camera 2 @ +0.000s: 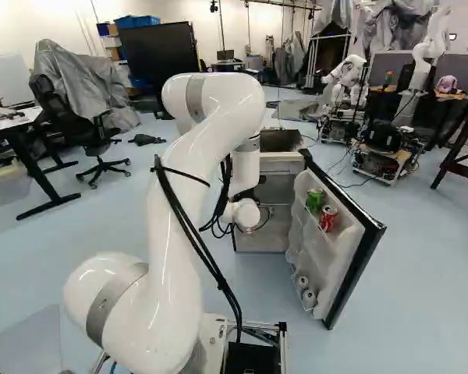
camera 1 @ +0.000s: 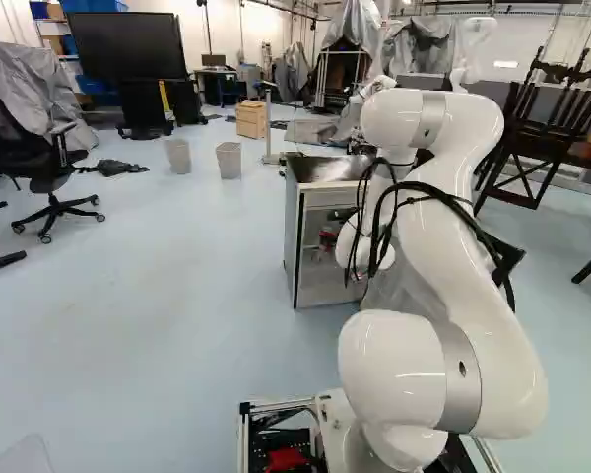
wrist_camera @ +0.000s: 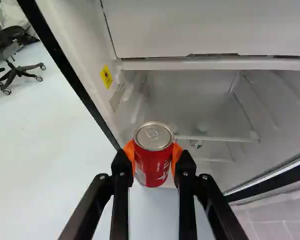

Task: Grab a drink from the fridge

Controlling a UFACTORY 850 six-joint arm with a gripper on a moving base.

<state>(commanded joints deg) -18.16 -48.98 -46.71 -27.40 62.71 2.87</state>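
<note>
Left base view: arm (camera 1: pixel 428 227) reaches to the fridge (camera 1: pixel 292 232); hand (camera 1: pixel 329 238) is at its open front.
Floor: pale blue, smooth; fridge stands directly on it.
Fridge door (camera 2: pixel 354 269): swung wide open, dark outside, white inside, at the side away from the stickered wall.
Room: black screen (camera 1: pixel 128 44) and two bins (camera 1: pixel 229 161) beyond the fridge; office chair (camera 2: pixel 86 132) at the left of the right base view; another robot (camera 2: pixel 425 51) toward the back right of that view.
Red can (wrist_camera: pixel 154 160): just outside the fridge opening, near the front edge of the stickered side wall; lid up, silver top with pull tab, red body.
Hand state: wrist view has the hand pinching the red can, orange pads (wrist_camera: pixel 176 156) touching it from both sides.
Door shelves: green can (camera 2: pixel 314 200) beside second red can (camera 2: pixel 327 218) on the upper one, two pale cans (camera 2: pixel 309 298) near the bottom edge.
Print: white lettering on the held can; yellow sticker (wrist_camera: pixel 106 76) with dark symbol on the fridge's inner side wall.
</note>
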